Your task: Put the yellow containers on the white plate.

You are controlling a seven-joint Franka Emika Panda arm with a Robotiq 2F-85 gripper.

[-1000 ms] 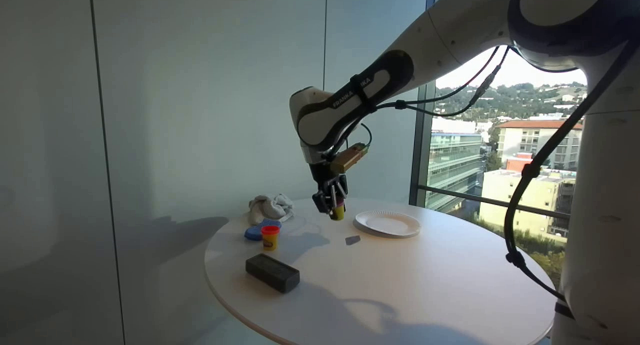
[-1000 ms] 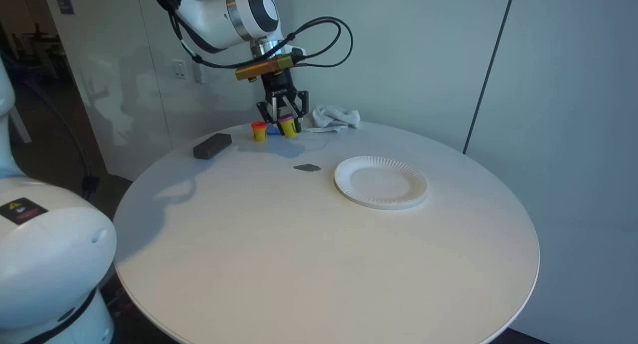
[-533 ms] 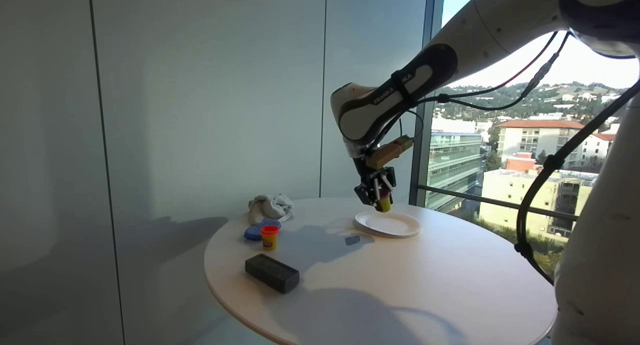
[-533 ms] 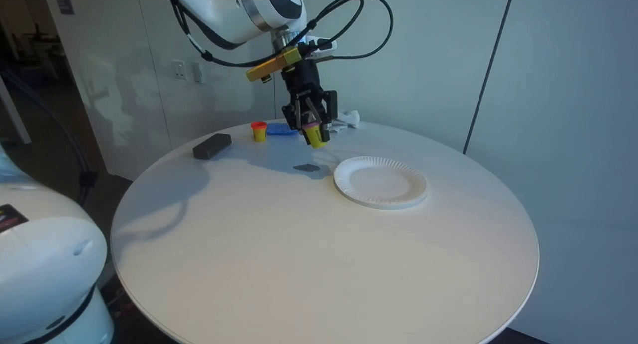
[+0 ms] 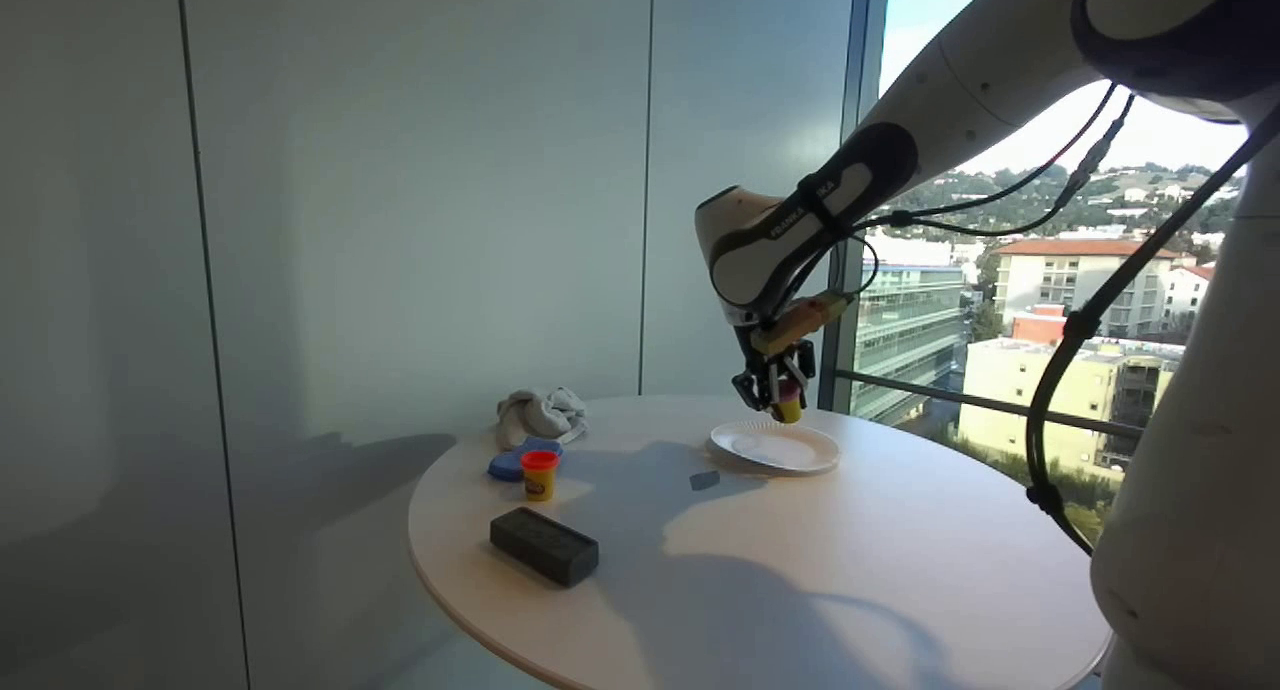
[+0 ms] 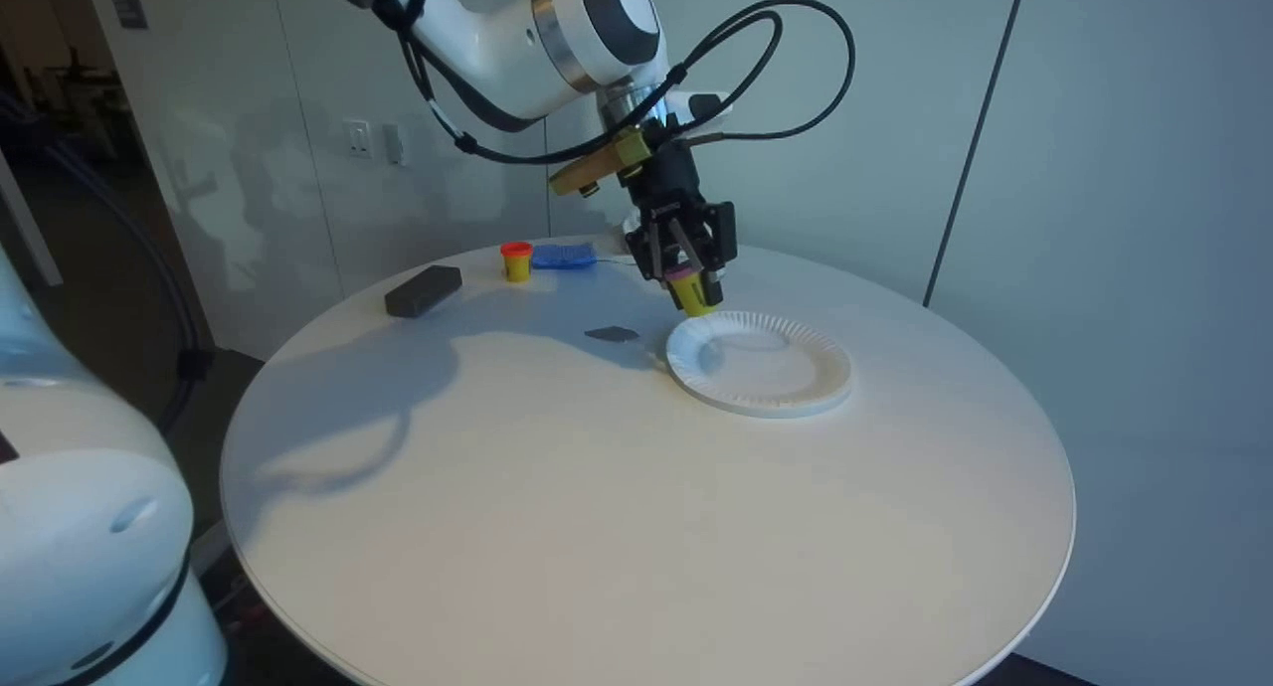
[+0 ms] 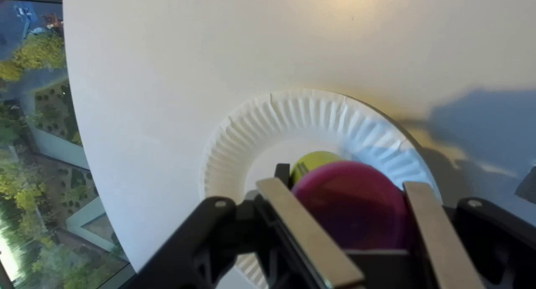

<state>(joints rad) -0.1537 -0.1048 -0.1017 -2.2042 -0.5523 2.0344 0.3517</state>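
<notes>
A yellow container with a purple lid [image 5: 789, 411] is held by my gripper [image 5: 783, 394], whose fingers press on both sides of it. It hangs slightly tilted above the far edge of the white plate in an exterior view [image 6: 693, 297]. In the wrist view its purple lid [image 7: 351, 201] sits between the fingers, with the white plate [image 7: 234, 146] below. The plate also lies on the table in both exterior views [image 5: 775, 448] [image 6: 761, 366]. A second yellow container with a red lid [image 5: 539, 478] stands upright on the table, also in an exterior view [image 6: 517, 264].
A blue object [image 5: 525, 458] lies beside the red-lidded container, with a crumpled cloth [image 5: 541, 417] behind it. A dark block [image 5: 545, 547] lies near the table edge. A flat grey piece [image 6: 612, 334] lies beside the plate. A window stands beyond the round table.
My gripper has carried the purple-lidded container away from the blue object and cloth, across the table to the plate. The red-lidded container and plate have not moved.
</notes>
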